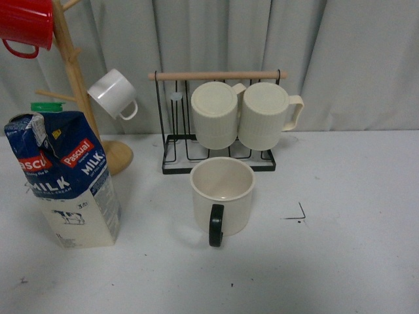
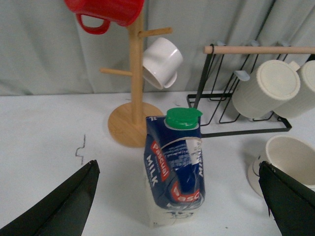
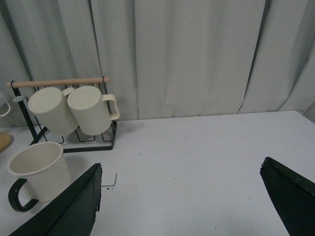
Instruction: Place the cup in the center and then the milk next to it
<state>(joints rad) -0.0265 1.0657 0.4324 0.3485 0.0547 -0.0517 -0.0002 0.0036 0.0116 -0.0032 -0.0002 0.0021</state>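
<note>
Grey curtain hangs behind a white table. My left gripper is spread wide, with the milk upright ahead of its fingers, untouched. My right gripper is equally wide, holding nothing. The cup stands upright, well right of the milk, just left of a black corner mark. I judge the cup is in the center; the milk is not yet beside it.
</note>
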